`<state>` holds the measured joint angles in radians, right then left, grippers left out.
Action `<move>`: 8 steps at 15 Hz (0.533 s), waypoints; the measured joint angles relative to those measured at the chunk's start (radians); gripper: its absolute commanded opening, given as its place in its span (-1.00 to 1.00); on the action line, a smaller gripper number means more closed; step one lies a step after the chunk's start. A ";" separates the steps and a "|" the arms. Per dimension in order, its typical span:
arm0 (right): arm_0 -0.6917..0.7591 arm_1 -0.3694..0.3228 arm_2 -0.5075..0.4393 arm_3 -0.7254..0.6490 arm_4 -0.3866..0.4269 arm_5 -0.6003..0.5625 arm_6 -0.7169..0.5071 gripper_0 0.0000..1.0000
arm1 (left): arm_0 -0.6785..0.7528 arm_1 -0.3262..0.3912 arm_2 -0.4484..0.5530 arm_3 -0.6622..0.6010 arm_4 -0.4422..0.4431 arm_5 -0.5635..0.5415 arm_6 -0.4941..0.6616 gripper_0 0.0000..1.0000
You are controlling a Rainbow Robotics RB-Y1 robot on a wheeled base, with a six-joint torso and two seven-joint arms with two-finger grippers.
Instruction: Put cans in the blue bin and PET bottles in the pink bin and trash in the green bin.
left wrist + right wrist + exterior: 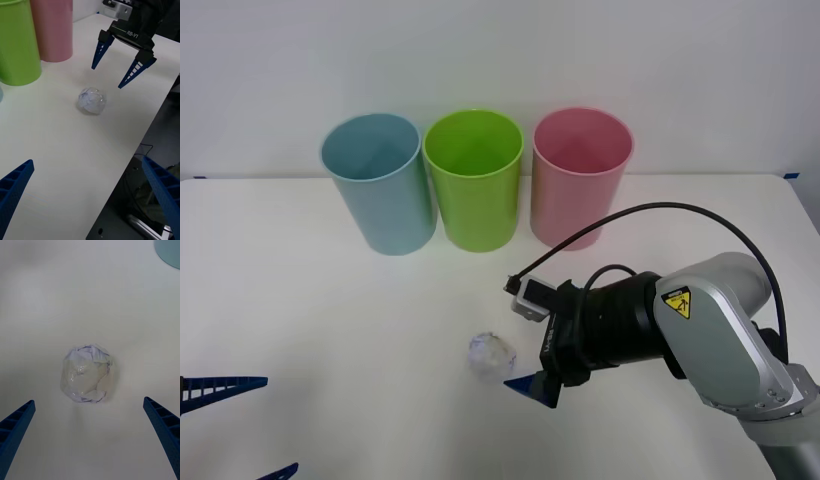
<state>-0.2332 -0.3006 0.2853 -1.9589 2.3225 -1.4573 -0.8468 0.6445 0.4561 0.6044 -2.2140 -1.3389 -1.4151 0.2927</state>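
Note:
The trash [489,355], a small crumpled ball of white paper, lies on the white table in front of the bins. My right gripper [525,374] hovers just right of it, open, fingers pointing at the ball without touching it. In the right wrist view the trash [87,374] sits just beyond my open right gripper [89,400]. The left wrist view shows the trash [91,100] under the right gripper [107,77]. The blue bin [380,185], green bin [473,180] and pink bin [580,175] stand upright in a row at the back. My left gripper [280,423] waits open at the front left.
A black cable [660,210] arcs over the right wrist. The table's right edge [150,116] drops off to the floor close behind the right arm. Bare tabletop [330,330] stretches between the ball and the bins.

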 measured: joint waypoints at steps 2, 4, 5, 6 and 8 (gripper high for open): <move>0.000 0.000 0.000 0.000 0.000 0.000 0.000 1.00 | 0.001 0.000 0.000 0.000 -0.001 0.000 -0.001 1.00; 0.000 0.000 0.000 0.000 0.000 0.000 0.000 1.00 | 0.001 0.000 0.000 0.000 -0.001 -0.001 -0.001 1.00; 0.000 0.000 0.000 0.000 0.000 0.000 0.000 1.00 | 0.001 0.000 0.000 0.000 -0.001 -0.001 -0.001 1.00; 0.000 0.000 0.000 0.000 0.000 0.000 0.000 1.00 | 0.001 0.000 0.000 0.000 -0.001 -0.001 -0.001 1.00; 0.000 0.000 0.000 0.000 0.000 0.000 0.000 1.00 | 0.001 0.000 0.000 0.000 -0.001 -0.001 -0.001 1.00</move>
<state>-0.2332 -0.3006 0.2853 -1.9589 2.3225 -1.4573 -0.8468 0.6458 0.4557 0.6044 -2.2137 -1.3403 -1.4157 0.2914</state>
